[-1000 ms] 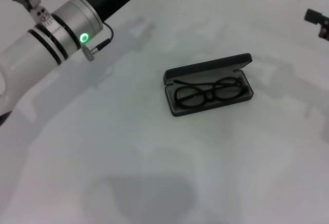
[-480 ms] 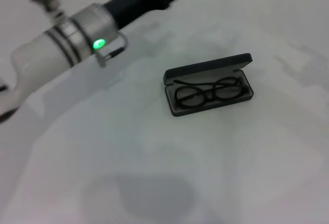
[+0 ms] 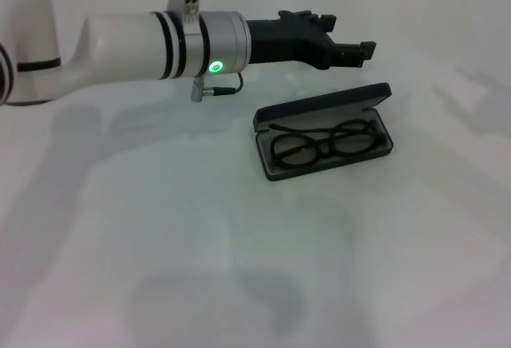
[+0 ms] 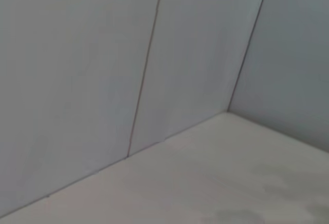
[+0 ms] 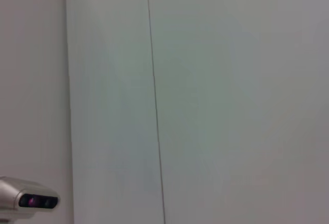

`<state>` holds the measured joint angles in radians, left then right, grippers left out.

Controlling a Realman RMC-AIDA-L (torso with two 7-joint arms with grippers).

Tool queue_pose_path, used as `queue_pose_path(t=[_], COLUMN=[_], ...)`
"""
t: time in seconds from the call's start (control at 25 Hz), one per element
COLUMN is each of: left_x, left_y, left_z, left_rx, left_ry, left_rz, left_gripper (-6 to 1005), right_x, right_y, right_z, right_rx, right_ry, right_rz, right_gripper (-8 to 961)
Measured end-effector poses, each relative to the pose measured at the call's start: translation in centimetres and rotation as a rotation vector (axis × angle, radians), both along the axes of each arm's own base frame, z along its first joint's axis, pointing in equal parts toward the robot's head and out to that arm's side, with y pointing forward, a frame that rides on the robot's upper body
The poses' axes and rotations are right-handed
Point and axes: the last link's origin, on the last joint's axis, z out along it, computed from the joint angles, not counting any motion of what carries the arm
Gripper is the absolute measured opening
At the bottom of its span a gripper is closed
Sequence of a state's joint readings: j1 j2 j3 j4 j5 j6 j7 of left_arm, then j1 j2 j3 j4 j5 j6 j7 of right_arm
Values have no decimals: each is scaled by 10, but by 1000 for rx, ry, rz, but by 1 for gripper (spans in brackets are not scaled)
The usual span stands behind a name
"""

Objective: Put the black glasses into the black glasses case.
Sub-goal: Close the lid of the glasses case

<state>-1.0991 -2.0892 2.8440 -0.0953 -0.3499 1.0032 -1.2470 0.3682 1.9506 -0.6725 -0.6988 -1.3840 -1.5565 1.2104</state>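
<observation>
Black glasses [image 3: 323,145] lie inside the open black glasses case [image 3: 322,130] at centre; left pincer [image 3: 347,51] (spread unclear) above. Next: closing the lid.

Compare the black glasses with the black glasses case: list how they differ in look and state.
The black glasses are a thin open frame with clear lenses; the black glasses case is a solid rectangular box with rounded corners. The glasses lie flat inside; the case sits on the table and holds them. The case stands open, lid raised behind, grey lining showing; the glasses are contained, untouched by the left gripper above and behind. Both are black.
</observation>
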Motion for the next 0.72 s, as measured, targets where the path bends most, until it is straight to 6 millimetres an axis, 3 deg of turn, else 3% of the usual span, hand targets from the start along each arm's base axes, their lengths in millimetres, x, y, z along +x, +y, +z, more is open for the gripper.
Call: queue_pose_path(t=[0.36, 0.72], left_x=[-16, -18], left_y=[6, -6], left_z=[-1, -14], left_rx=[45, -18], left_ry=[87, 143], left_rz=[53, 7], left_gripper=[895, 894], right_x=[0, 1], right_y=[1, 2], right_z=[-10, -14], right_rx=[-23, -34], right_ry=[5, -6], right_rz=[-5, -15], right_gripper=[551, 552])
